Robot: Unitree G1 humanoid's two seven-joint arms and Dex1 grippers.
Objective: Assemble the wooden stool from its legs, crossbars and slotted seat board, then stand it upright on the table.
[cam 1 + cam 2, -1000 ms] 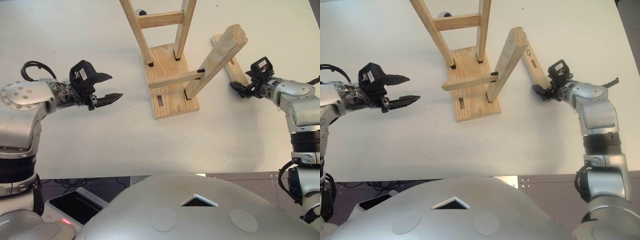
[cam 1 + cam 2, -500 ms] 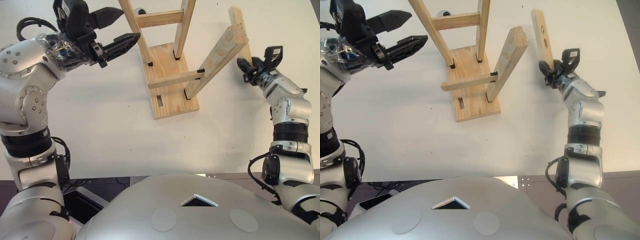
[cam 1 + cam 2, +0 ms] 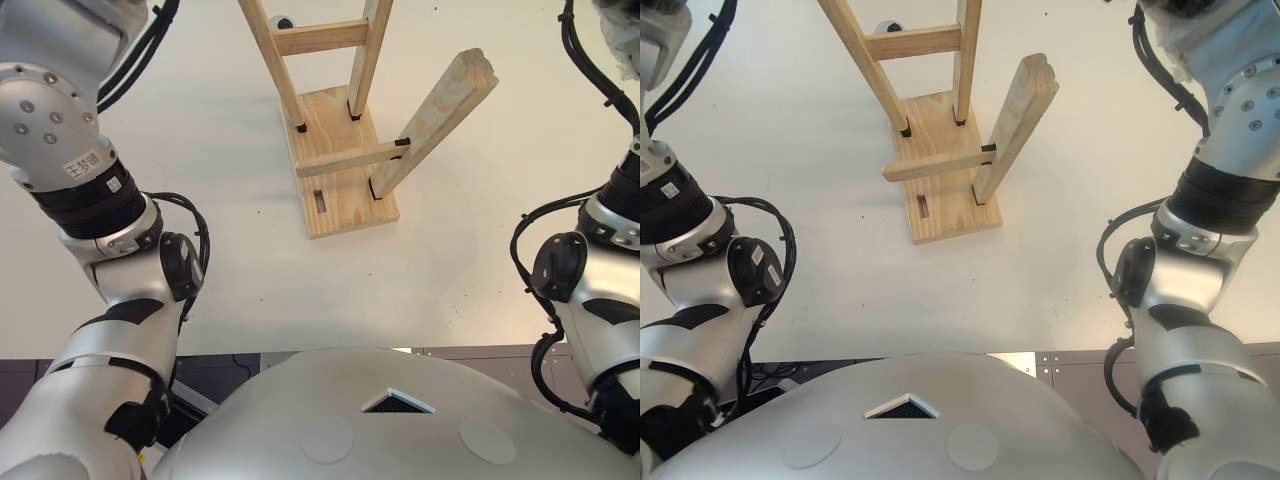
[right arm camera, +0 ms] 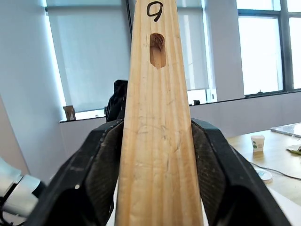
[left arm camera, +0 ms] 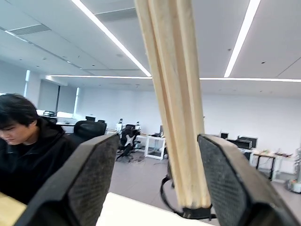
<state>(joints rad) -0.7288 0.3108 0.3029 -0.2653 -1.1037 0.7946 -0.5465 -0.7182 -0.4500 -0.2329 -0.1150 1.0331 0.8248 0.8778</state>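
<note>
Loose leg [image 4: 157,84]: a second ago it lay on the surface just right of the seat board [image 3: 350,208]. It is now lifted off the surface and held high, gone from its spot beside the board.
Right gripper [image 4: 157,134]: jaws clamped on both flanks of that leg, with its cut mortise facing the wrist camera. The arm has swung up from beside the seat board to well above it.
Left gripper [image 5: 157,146]: jaws wide, holding nothing. It has risen from left of the seat board to well above it. A length of pale wood [image 5: 176,94] runs through the gap between the pads; whether it touches either pad, or is the lifted leg, I cannot tell.
Seat board: unmoved, lying flat on the surface [image 3: 200,200].
Far legs [image 3: 272,60]: two stand in the board's far slots, joined by a crossbar [image 3: 320,38]. Unchanged.
Tilted leg [image 3: 435,118]: seated at the board's near right corner and leaning away to the right. A second crossbar [image 3: 350,157] runs from it toward the board's left edge. Unchanged.
Empty slot [image 3: 320,201]: near left part of the board, just beside the second crossbar's free end.
Meaning: the pick-up of the fourth leg looks done. The likely next step is bringing it down into the empty slot and onto the free crossbar end, with the open left jaws free to steady it. The stool is not yet whole or upright.
</note>
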